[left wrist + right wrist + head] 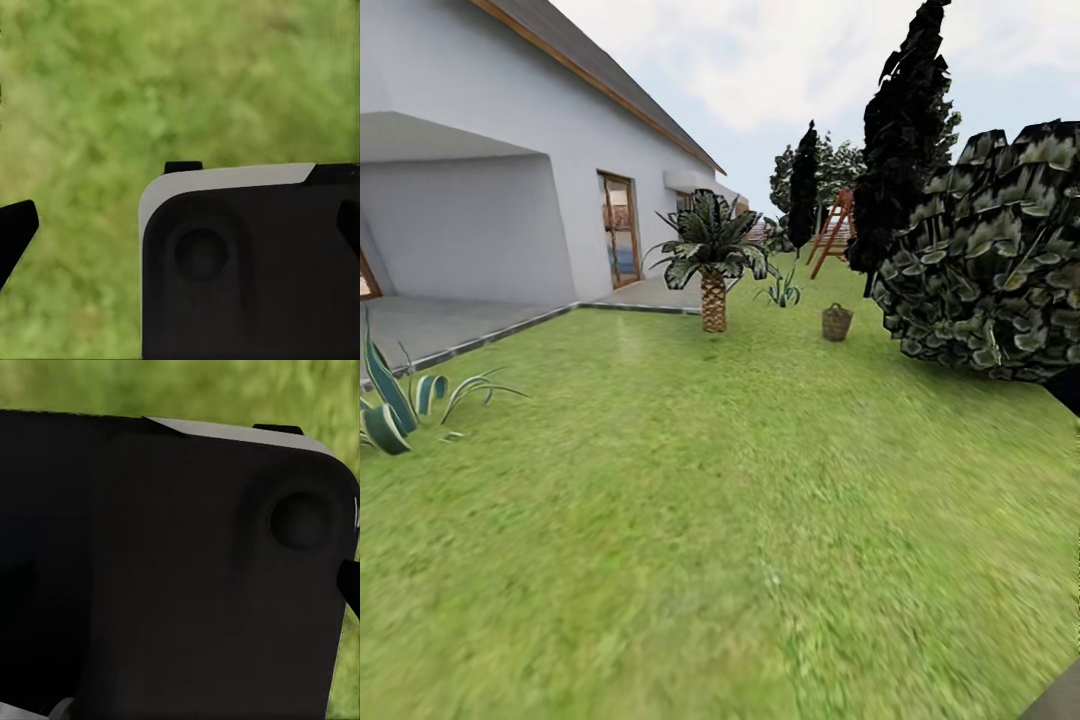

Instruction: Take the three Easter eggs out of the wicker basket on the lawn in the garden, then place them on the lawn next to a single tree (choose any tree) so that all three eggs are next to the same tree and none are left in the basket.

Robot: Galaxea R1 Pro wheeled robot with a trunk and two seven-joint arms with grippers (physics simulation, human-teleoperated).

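Open lawn (690,500) ahead to wicker basket (837,322); tree (1000,270) crowds right.

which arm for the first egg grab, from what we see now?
Too early to favour either. The wicker basket stands far ahead on the lawn, slightly right of centre, right of the short palm. Both wrist views show dark robot body over grass. If the approach stays straight, perhaps right.

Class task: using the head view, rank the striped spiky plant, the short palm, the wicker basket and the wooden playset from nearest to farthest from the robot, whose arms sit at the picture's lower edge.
1. Striped spiky plant, left edge, beside the patio.
2. Short palm, centre, at the lawn's far side.
3. Wicker basket, right of the palm, perhaps slightly farther; too close to call firmly.
4. Wooden playset, behind the basket.
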